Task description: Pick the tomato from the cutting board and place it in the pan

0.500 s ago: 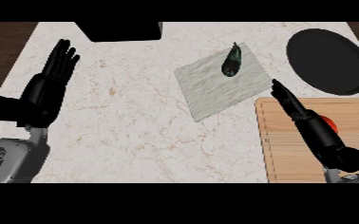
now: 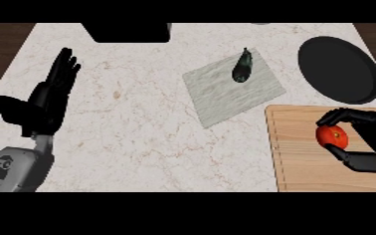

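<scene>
A red tomato (image 2: 332,136) lies on the wooden cutting board (image 2: 301,154) at the lower right. My right hand (image 2: 351,157) comes in from the right edge, its fingers curled over the tomato's top and its thumb under it. The black pan (image 2: 336,68) sits at the upper right, beyond the board. My left hand (image 2: 47,99) rests open at the left edge, fingers up, far from the board.
A pale grey cloth (image 2: 231,95) lies mid-counter with a dark green vegetable (image 2: 242,65) on its far corner. A black box-like object (image 2: 129,31) stands at the counter's back edge.
My right hand has swung from lying straight over the board to curling round the tomato. The left hand has hardly moved.
</scene>
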Robot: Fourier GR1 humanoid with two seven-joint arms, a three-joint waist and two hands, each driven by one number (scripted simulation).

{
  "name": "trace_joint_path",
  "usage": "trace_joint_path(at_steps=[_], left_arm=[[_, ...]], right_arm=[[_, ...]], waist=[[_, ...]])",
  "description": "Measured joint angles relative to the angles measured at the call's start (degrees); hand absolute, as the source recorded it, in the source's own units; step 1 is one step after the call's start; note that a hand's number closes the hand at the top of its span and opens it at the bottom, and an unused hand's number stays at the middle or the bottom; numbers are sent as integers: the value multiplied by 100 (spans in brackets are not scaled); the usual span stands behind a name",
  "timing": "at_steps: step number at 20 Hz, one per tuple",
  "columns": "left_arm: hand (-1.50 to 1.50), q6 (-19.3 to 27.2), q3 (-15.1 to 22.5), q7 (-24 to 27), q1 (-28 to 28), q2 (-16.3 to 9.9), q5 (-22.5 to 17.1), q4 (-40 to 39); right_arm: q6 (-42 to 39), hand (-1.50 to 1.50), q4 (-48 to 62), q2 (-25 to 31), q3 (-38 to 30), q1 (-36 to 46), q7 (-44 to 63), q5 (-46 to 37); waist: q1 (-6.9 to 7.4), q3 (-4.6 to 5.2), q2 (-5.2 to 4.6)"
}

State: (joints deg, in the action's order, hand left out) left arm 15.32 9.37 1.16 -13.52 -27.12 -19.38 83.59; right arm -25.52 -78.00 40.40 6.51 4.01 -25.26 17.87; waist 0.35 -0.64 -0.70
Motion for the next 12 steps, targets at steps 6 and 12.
trace_joint_path(at_steps=[6,12], left_arm=[[0,152,44,-65,50,152,91,-86],[0,109,44,-148,18,163,144,-79]], right_arm=[[152,-150,1050,772,-1035,-139,-1723,-514],[159,-150,1616,2010,-1262,-60,-2179,-1144]], waist=[[-78,25,33],[-4,43,46]])
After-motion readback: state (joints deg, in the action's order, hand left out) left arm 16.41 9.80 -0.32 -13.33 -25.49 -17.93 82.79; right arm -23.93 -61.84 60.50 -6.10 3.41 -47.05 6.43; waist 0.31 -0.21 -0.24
